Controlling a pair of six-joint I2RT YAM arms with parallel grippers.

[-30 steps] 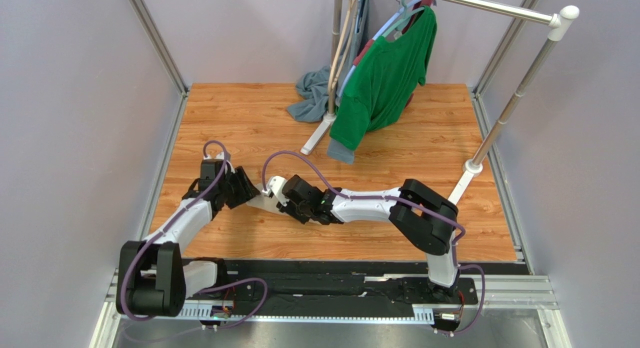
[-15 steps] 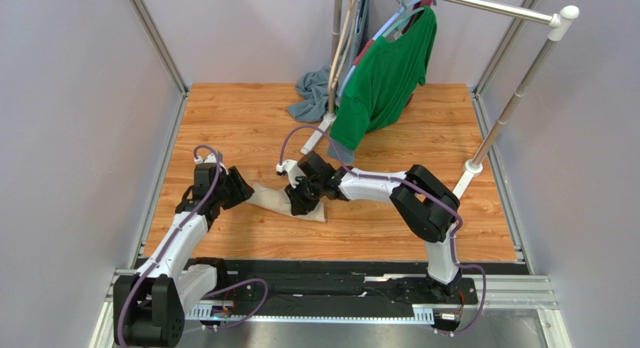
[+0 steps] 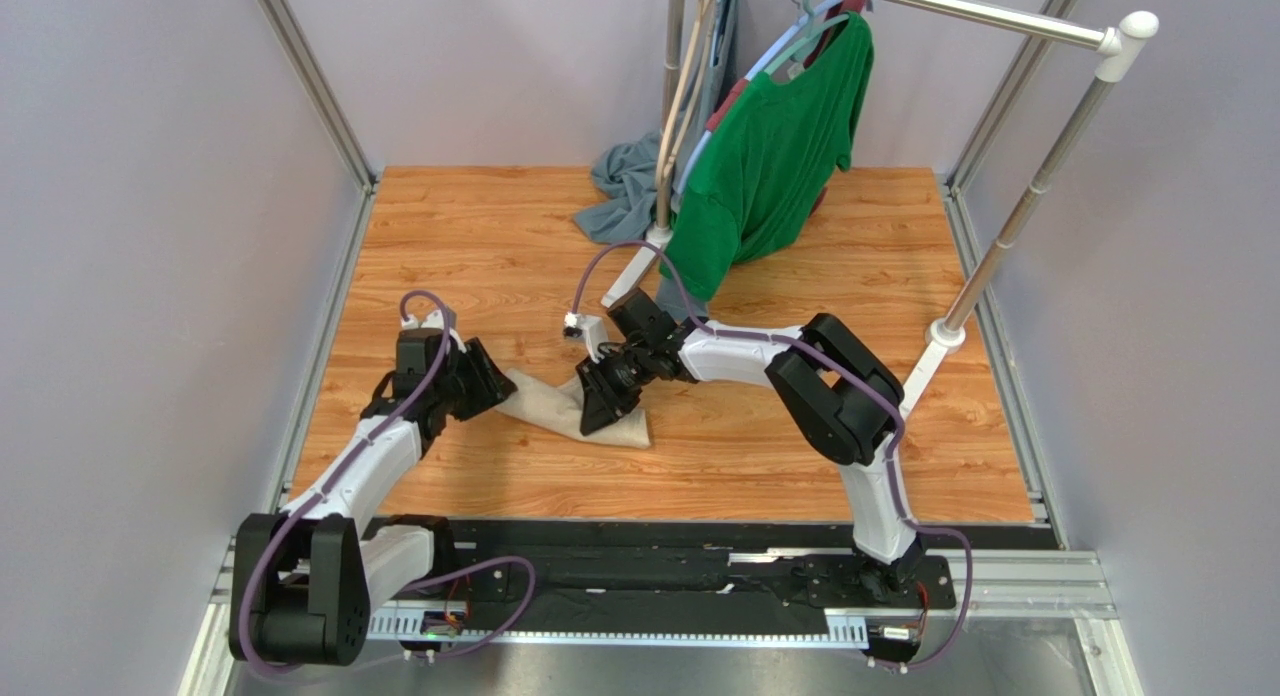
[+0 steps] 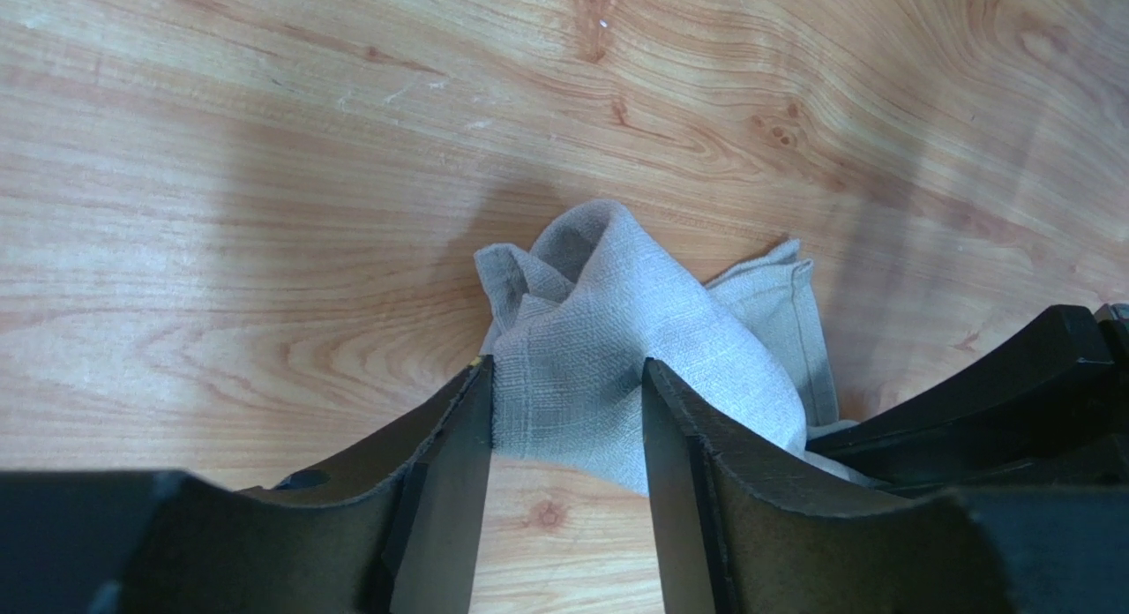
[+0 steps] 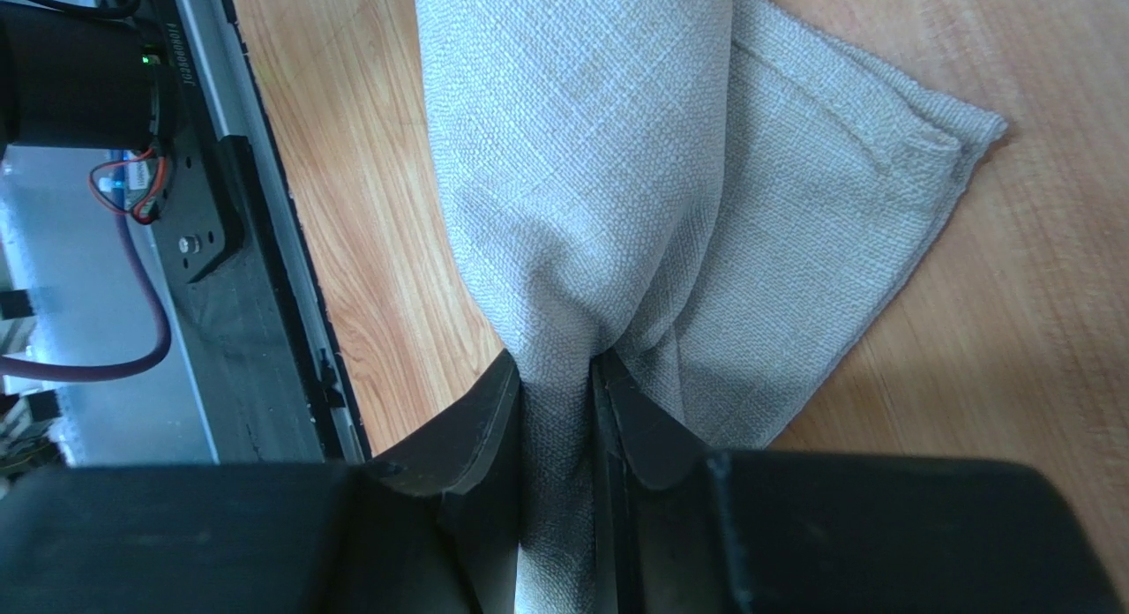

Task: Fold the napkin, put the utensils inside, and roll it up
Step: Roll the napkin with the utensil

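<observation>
Napkin (image 3: 549,405), a beige woven cloth, is shown lying crumpled on the wooden desk (image 3: 496,246) between the two arms, towards the near-left part of the desk. Its left end is bunched between the fingers (image 4: 451,482) of the left gripper (image 4: 563,376). These are set moderately apart with the gap filled by cloth, but are still closing and do not yet hold it. A raised fold nearer the middle is pinched by the right gripper (image 5: 557,402), whose fingers (image 5: 484,429) are set narrow with fabric pressed between them. A hemmed corner is seen spread flat on the desk beyond. No fork is seen in any view. The napkin is judged light, soft and limp, with a coarse weave that should not slip readily. No shape will be kept unsupported, and slack will sag and wrinkle. For a clean fold, hold is best taken at two hemmed corners of one edge rather than mid-cloth, so that the sheet may first be drawn taut and laid flat.
</observation>
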